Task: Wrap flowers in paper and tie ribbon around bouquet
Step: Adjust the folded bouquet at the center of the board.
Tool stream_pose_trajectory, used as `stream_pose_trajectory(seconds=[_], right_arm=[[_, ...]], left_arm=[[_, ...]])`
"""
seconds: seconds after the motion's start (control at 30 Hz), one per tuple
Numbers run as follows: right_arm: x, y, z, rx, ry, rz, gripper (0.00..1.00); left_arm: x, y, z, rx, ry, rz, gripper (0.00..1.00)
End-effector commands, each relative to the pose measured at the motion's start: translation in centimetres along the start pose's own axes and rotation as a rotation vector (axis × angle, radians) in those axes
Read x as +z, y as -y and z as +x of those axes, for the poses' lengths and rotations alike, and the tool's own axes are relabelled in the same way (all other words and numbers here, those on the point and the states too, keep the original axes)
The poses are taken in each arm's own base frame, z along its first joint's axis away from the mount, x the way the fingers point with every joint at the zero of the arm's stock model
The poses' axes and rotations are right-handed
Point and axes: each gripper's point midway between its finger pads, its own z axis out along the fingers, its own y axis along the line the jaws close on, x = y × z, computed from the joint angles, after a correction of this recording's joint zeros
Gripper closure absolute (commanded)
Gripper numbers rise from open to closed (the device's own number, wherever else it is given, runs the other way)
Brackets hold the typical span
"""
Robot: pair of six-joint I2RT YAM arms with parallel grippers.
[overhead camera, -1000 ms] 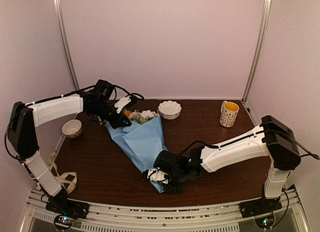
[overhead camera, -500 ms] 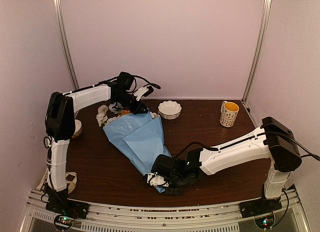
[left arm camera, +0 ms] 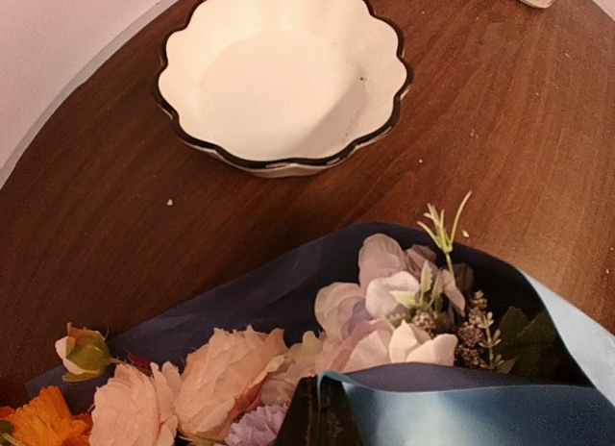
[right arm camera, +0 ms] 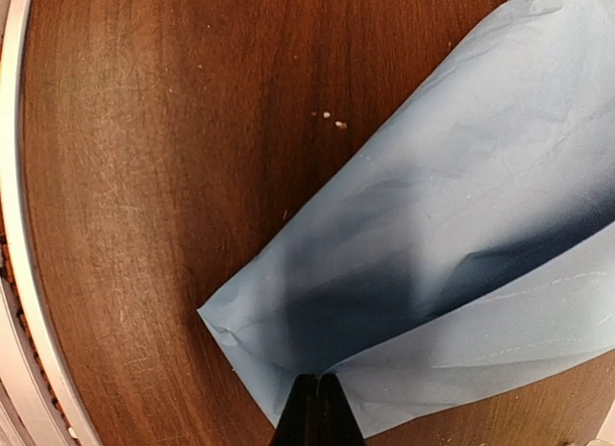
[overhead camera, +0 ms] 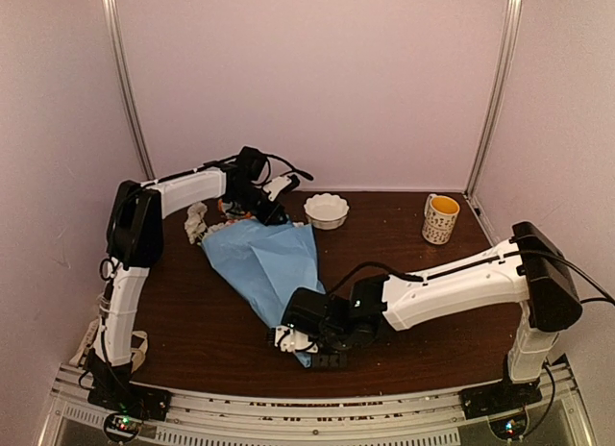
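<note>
My left gripper (left arm camera: 320, 414) and right gripper (right arm camera: 315, 408) each clench the paper (right arm camera: 461, 225) cone holding the flowers (left arm camera: 384, 311); bowl (overhead camera: 326, 210) at twelve o'clock on the worktop (overhead camera: 409, 254).

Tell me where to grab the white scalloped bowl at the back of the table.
Take the bowl by its rim, probably from straight above, one finger inside and one outside: it sits upright and empty, with a thin open edge.

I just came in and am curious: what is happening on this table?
The robot is wrapping pink, white and orange artificial flowers in a thin light-blue paper sheet. The left gripper pinches the paper at the wide, bloom end; the right gripper pinches the narrow end. Nothing is tied around it yet.
</note>
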Motion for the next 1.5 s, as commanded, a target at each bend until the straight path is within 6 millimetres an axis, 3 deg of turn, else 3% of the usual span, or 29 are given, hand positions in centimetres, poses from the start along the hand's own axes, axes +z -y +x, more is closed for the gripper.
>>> stream_pose_trajectory(seconds=[0.0, 0.27, 0.5, 0.63, 0.73, 0.87, 0.93, 1.1, 1.2, 1.27, 1.33, 1.37, 1.47], right_arm=[[0.2, -1.3, -1.0, -0.041, 0.015, -0.040, 1.00], [4.3, -4.4, 0.6, -0.094, -0.105, -0.147, 1.00], [4.9, -4.6, 1.2, -0.095, -0.134, -0.152, 1.00], [5.1, -4.7, 1.3, -0.091, -0.145, -0.154, 1.00], [5.1, -4.7, 1.4, -0.087, -0.146, -0.153, 1.00], [5.2, -4.7, 1.4, -0.085, -0.148, -0.155, 1.00], [5.3, -4.7, 1.4, -0.086, -0.150, -0.156, 1.00], [5.3, -4.8, 1.4, -0.082, -0.150, -0.156, 1.00], [5.4, -4.7, 1.5, -0.078, -0.152, -0.155, 1.00], [5.4, -4.7, 1.4, -0.077, -0.149, -0.153, 1.00], [5.4, -4.7, 1.4, -0.076, -0.147, -0.153, 1.00], [5.5, -4.7, 1.4, -0.077, -0.146, -0.153, 1.00], [5.5, -4.8, 1.5, -0.079, -0.147, -0.157, 1.00]], left_arm=[[1.2, -1.2, 0.1, -0.017, -0.002, -0.038, 1.00], [1.1, -1.3, -0.7, -0.025, 0.024, -0.037, 1.00], [0.4, -1.5, -1.8, -0.022, 0.046, -0.054, 1.00], [-2.1, -2.3, -3.9, -0.007, 0.074, -0.115, 0.67], [-5.7, -2.7, -6.3, 0.004, 0.120, -0.181, 0.38], [-11.1, -2.3, -9.0, 0.032, 0.191, -0.241, 0.10], [-13.4, -1.8, -10.1, 0.043, 0.217, -0.257, 0.03], [-18.5, -1.1, -11.2, 0.040, 0.251, -0.309, 0.02], [-20.6, -0.3, -10.1, -0.008, 0.244, -0.320, 0.02], [-21.1, 0.6, -7.9, -0.081, 0.220, -0.305, 0.08], [-20.3, 2.0, -4.6, -0.187, 0.188, -0.254, 0.20], [-18.7, 2.8, -1.7, -0.247, 0.150, -0.215, 0.28], [-16.7, 5.5, 3.4, -0.383, 0.160, -0.115, 0.50]])
